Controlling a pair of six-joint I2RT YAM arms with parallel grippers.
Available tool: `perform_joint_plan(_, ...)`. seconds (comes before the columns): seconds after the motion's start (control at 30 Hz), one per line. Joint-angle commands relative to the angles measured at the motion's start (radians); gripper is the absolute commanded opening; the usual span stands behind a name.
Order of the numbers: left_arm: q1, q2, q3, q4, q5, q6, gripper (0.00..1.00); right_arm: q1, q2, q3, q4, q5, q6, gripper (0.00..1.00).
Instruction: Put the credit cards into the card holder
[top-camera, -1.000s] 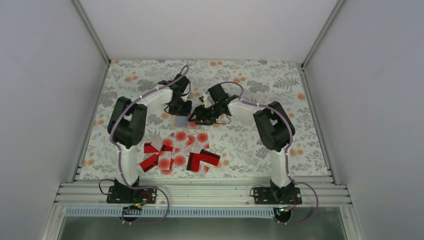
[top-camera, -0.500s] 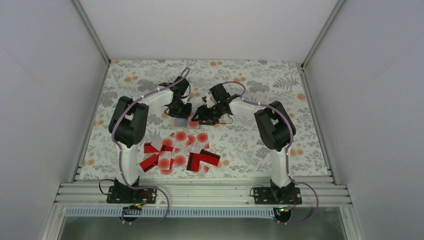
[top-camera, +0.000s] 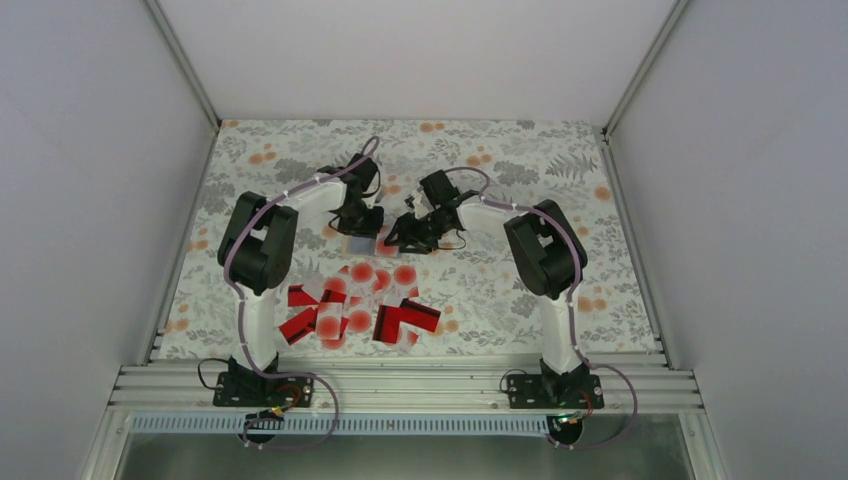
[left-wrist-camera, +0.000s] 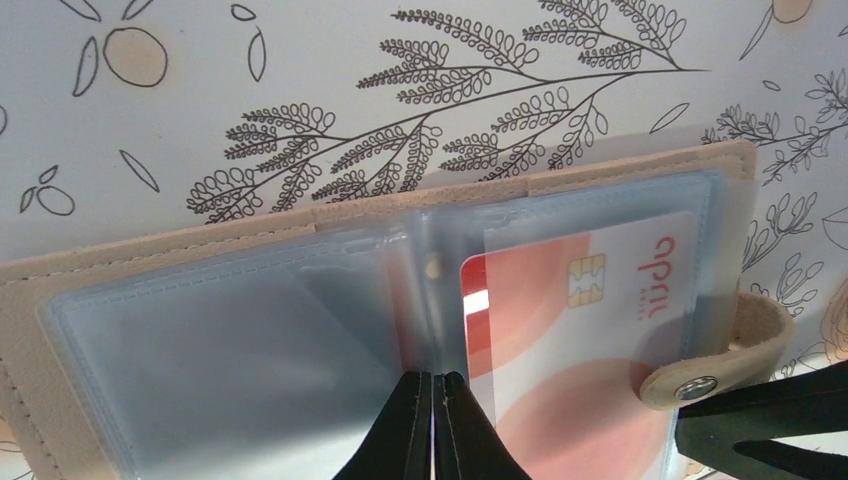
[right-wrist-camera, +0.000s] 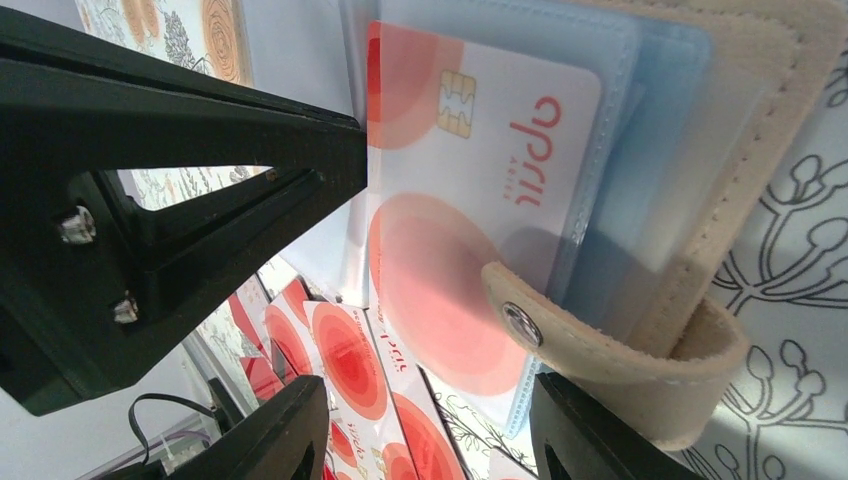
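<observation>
In the top view the L claw (top-camera: 358, 218) is found past mid-table on the floral cloth (top-camera: 500, 290), its tip hidden under its own wrist. The card holder (top-camera: 360, 243) is made out only as a small pale patch just below it. Nearer the arm bases the loose credit cards (top-camera: 355, 305) are spread in an overlapping heap, red ones and white ones w/ red dots. They cannot be counted.

In the L wrist view the L claw's 2 fingers (left-wrist-camera: 405, 430) are pressed together w/ a hairline gap, pinched on a clear sleeve at the holder's spine. How much plastic is caught cannot be told. The holder is held open, tan cover behind, blue-grey sleeves in front. 1 white card (left-wrist-camera: 590, 300) w/ red dots, gold chip and red lettering is lodged in the right-hand sleeve, its lower part cut off by the frame. A snap strap (left-wrist-camera: 715, 375) curls off the right edge.

The R claw (right-wrist-camera: 422, 390) is spread wide, 1 finger on each side of the card's lower end and the strap. Nothing is gripped. Contact w/ the strap cannot be judged.
</observation>
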Motion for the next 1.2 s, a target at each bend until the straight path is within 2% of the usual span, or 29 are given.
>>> perform_joint_plan(0.0,-0.006,0.022,-0.020,0.005,0.010,0.018,0.04,-0.006,0.028,-0.006,0.018,-0.018,0.011,0.52)
perform_joint_plan(0.63,-0.017,0.023,-0.034,0.010,0.022,0.004,0.04,-0.006,-0.002,-0.002,0.101,-0.087,0.043,0.53)
perform_joint_plan(0.87,-0.016,0.017,-0.027,0.006,-0.007,-0.009,0.04,-0.006,-0.001,0.050,-0.040,0.022,-0.010,0.52)
perform_joint_plan(1.17,-0.015,0.022,-0.007,-0.016,-0.066,-0.009,0.04,-0.006,-0.026,0.045,-0.061,0.047,-0.014,0.53)
